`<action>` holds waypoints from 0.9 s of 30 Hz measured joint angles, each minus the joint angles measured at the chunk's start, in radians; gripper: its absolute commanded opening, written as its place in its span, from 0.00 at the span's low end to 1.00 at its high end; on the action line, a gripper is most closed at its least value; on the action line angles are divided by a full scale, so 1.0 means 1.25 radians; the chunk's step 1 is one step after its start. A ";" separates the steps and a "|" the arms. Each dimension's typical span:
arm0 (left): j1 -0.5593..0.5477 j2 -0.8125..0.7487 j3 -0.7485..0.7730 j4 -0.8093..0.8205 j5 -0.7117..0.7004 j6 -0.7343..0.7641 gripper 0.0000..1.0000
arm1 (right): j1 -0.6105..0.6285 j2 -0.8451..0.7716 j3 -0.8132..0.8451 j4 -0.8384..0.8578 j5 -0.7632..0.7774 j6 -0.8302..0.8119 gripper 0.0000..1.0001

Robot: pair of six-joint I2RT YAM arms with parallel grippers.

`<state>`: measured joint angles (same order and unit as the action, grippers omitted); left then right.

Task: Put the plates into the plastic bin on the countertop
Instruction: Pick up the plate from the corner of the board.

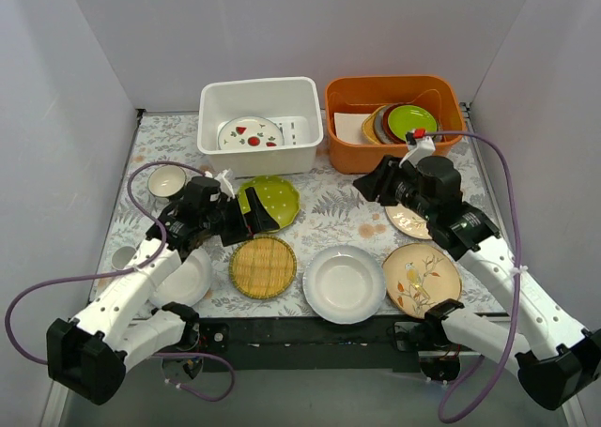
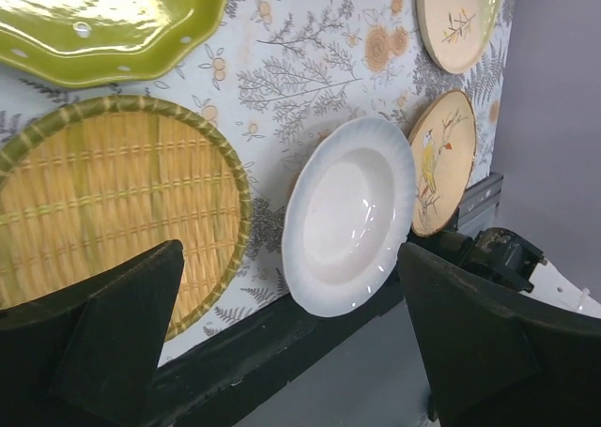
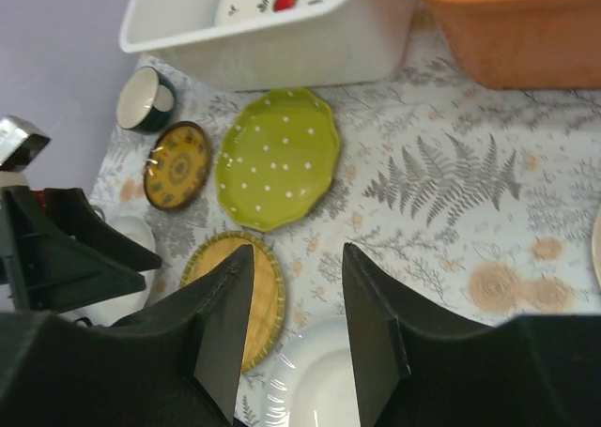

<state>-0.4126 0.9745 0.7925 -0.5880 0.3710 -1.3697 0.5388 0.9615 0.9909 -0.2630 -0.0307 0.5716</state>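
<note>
One strawberry-print plate point(image 1: 251, 133) lies in the white plastic bin point(image 1: 272, 160) at the back of the fern-print tabletop point(image 1: 347, 216). Other plates are spread across the cloth in front of it, and several more are stacked in the orange tub. The left end effector point(image 1: 258, 216) hangs released and empty, jaws spread wide, at the near edge of the green dotted plate point(image 1: 280, 200), with the woven bamboo plate point(image 1: 263, 267) just beside it. The right end effector point(image 3: 298, 258) is half parted and grasps nothing, raised near the orange tub point(image 1: 376, 160).

The green plate looks to be the next pick. It lies flat, so a clean lift probably means tilting down onto its raised scalloped rim, one finger outside and one inside. A firm pinch comes before the lift. It should then be carried level over the bin wall and set down on or beside the strawberry plate, not dropped.
</note>
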 measured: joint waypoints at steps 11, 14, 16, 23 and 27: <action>-0.140 0.168 0.065 0.100 -0.006 -0.062 0.98 | -0.022 -0.115 -0.126 -0.123 0.089 0.022 0.45; -0.180 0.220 0.116 0.119 -0.014 -0.062 0.98 | -0.036 -0.129 -0.150 -0.134 0.090 0.032 0.45; -0.217 0.266 0.162 0.132 -0.021 -0.057 0.98 | -0.052 -0.138 -0.169 -0.148 0.085 0.042 0.45; -0.325 0.436 0.300 0.184 -0.022 -0.032 0.97 | -0.216 -0.173 -0.230 -0.167 -0.010 0.044 0.45; -0.370 0.526 0.363 0.207 -0.021 -0.018 0.96 | -0.329 -0.172 -0.235 -0.168 -0.086 0.023 0.47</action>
<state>-0.8749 1.6318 1.2469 -0.3298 0.3443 -1.3922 0.1272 0.7467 0.6971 -0.4732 -0.1387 0.5999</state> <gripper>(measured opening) 0.972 0.452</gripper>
